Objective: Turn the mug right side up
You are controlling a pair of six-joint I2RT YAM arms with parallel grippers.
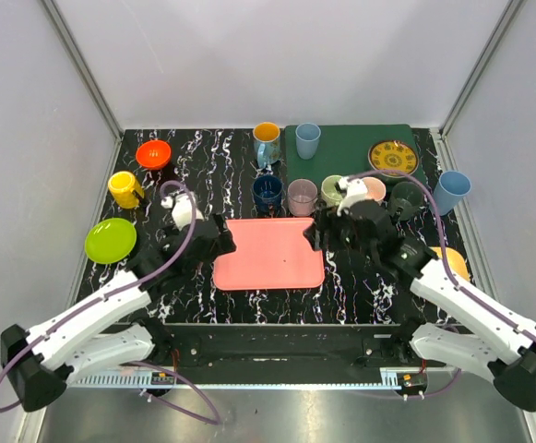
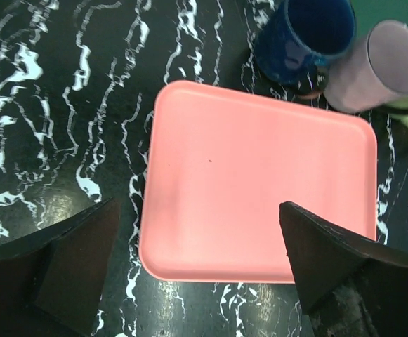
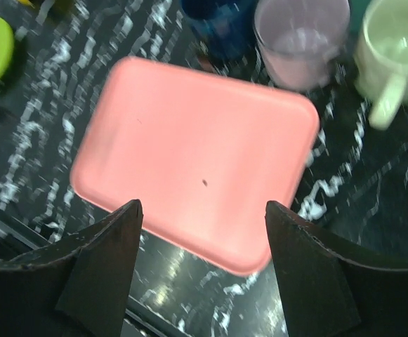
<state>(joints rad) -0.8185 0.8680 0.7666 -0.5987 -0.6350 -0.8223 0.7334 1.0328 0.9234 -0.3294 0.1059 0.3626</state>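
Several mugs stand in a row behind the pink tray (image 1: pixel 269 252): a dark blue mug (image 1: pixel 268 192), a lilac cup (image 1: pixel 302 196), a pale green mug (image 1: pixel 332 189) and a dark green mug (image 1: pixel 406 197). The blue, lilac and pale green ones show open mouths in the wrist views. From here I cannot tell which mug is upside down. My left gripper (image 1: pixel 221 236) is open and empty over the tray's left edge (image 2: pixel 197 204). My right gripper (image 1: pixel 317 233) is open and empty over the tray's right edge (image 3: pixel 202 203).
A yellow mug (image 1: pixel 125 189), an orange bowl (image 1: pixel 154 153) and a lime plate (image 1: pixel 111 240) are at the left. A green mat (image 1: pixel 351 148) at the back holds a blue cup (image 1: pixel 307 139) and a patterned plate (image 1: pixel 394 157). A light blue cup (image 1: pixel 452 191) is at the right.
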